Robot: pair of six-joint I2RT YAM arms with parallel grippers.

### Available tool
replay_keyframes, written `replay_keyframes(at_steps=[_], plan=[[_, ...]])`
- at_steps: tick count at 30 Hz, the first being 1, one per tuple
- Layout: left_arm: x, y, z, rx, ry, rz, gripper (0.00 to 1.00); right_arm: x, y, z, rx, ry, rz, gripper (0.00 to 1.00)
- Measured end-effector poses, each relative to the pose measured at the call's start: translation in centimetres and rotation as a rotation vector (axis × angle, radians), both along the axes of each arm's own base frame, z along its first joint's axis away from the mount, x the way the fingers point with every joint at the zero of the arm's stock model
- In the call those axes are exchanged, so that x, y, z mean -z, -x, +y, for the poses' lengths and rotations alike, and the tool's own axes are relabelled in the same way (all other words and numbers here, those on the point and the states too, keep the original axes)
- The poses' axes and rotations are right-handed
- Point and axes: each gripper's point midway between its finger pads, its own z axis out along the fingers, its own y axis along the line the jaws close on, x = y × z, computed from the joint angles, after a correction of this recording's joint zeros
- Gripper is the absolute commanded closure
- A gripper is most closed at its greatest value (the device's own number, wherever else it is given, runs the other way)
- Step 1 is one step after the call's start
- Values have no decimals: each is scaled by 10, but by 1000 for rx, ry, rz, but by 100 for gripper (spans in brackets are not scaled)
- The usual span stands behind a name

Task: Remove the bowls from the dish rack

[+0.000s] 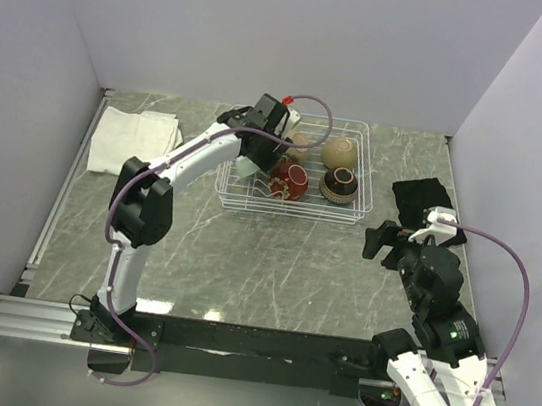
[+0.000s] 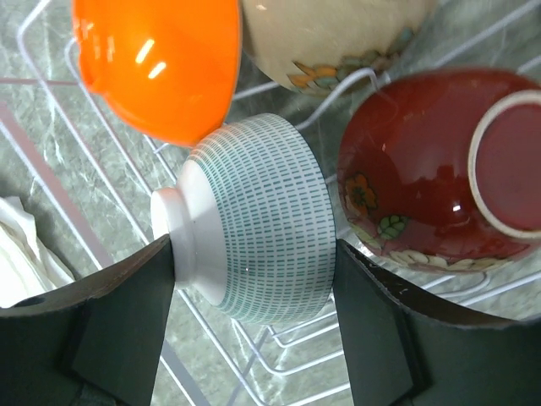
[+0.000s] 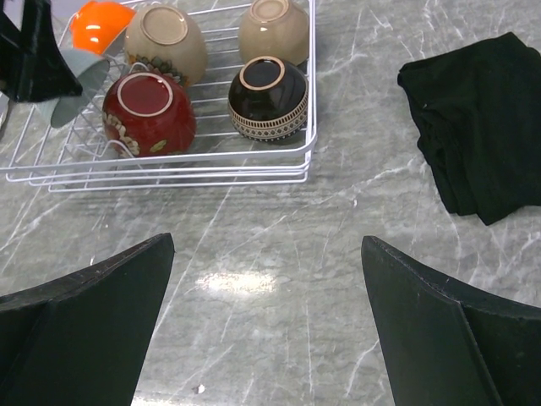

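Observation:
The white wire dish rack [image 1: 363, 128] stands at the table's back centre. My left gripper [image 2: 254, 245] reaches into its left end, and both fingers press the sides of a pale green bowl [image 2: 254, 220] with a fine dash pattern, lying on its side. Beside it lie an orange bowl [image 2: 161, 63], a tan bowl [image 2: 330, 38] and a dark red patterned bowl [image 2: 414, 178], all upturned. A second tan bowl [image 3: 272, 30] and a black-brown bowl [image 3: 268, 97] sit at the rack's right end. My right gripper [image 3: 268, 244] hangs open over bare table, in front of the rack.
A folded white cloth [image 1: 134, 138] lies at the far left of the table. A crumpled black cloth [image 3: 482, 127] lies right of the rack, close to my right arm. Grey walls enclose the table on three sides.

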Motion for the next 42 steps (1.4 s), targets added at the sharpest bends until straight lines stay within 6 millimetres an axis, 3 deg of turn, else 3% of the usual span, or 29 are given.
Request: replay_keyframes(at_steps=[5, 13, 25, 33, 42], plan=[[-10, -5, 3, -63, 65, -18, 99, 0, 0, 2, -6, -11, 4, 0], [-24, -8, 11, -179, 219, -13, 99, -1, 0, 10, -37, -40, 3, 0], [-66, -24, 16, -291, 506, -22, 99, -12, -5, 38, -161, -116, -18, 0], [-65, -12, 16, -332, 593, 41, 99, -20, -15, 63, -247, -197, -23, 0], [-85, 14, 10, -323, 717, 78, 99, -1, -34, 88, -291, -261, 84, 0]])
